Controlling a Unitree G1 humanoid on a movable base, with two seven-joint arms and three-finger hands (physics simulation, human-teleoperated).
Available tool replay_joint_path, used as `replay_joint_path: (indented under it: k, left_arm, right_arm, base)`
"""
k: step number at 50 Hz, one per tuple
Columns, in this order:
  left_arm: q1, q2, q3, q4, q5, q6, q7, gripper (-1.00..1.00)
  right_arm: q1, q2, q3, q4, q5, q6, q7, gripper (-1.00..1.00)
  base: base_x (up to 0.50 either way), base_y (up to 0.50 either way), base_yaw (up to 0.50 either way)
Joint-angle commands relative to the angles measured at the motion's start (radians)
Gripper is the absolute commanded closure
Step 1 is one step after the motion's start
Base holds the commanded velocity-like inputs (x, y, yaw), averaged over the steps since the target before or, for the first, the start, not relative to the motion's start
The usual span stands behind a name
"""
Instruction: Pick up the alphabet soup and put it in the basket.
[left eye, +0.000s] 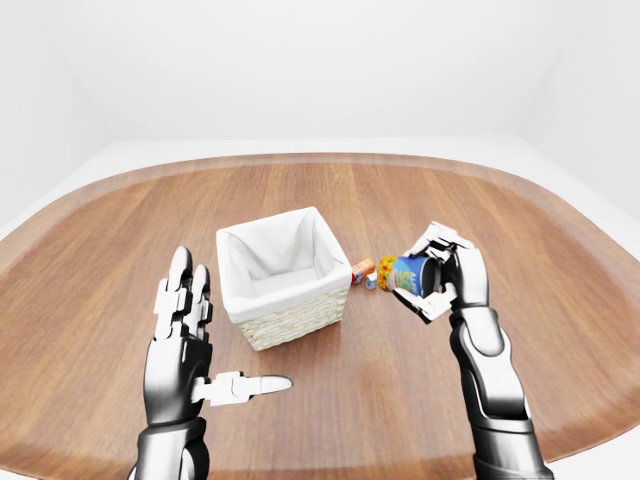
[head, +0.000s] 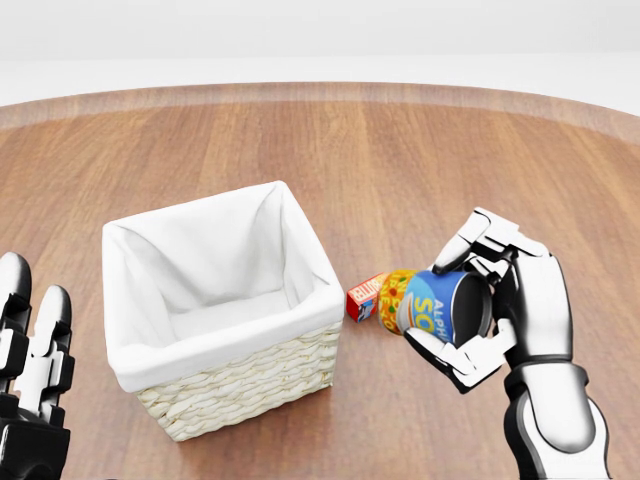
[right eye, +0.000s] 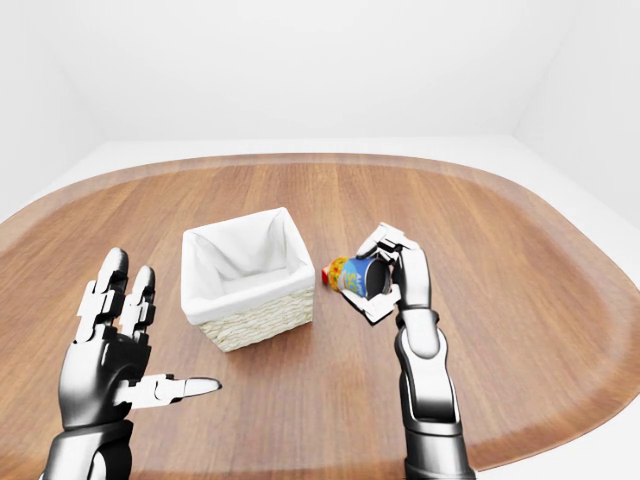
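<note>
Alphabet soup (head: 437, 306) sits clasped in my right hand (head: 492, 305), lifted off the desk (head: 420, 160); the basket (head: 222, 308) is unfilled.

A rounded wooden table (left eye: 330, 190) stands in a plain, evenly lit white room.

The alphabet soup can (head: 432, 312) shows white letters "ALPH" and yellow "SO" on its blue label; the small red box's (head: 364, 297) print is illegible.
</note>
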Motion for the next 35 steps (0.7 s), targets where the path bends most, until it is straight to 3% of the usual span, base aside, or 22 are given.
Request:
replay_joint_path:
  k: [1,15,35]
  left_arm:
    - [0.003,0.001,-0.003,-0.001,0.001,-0.002,0.000,-1.00]
    - [-0.004,0.002,-0.004,0.006,0.002,0.000,0.002,-1.00]
    - [-0.016,-0.005,0.010,0.008,-0.004,0.014,-0.011,-1.00]
  right_arm:
    - [-0.089,-0.008,0.007,-0.071,-0.027,0.000,-0.035,1.00]
    - [-0.194,-0.011,0.024,-0.054,-0.046,0.000,-0.058,1.00]
    - [-0.290,0.046,0.107,-0.021,-0.131,0.000,-0.077,1.00]
  base:
    - [0.00,0.00,0.00]
    - [0.00,0.00,0.00]
    - [0.00,0.00,0.00]
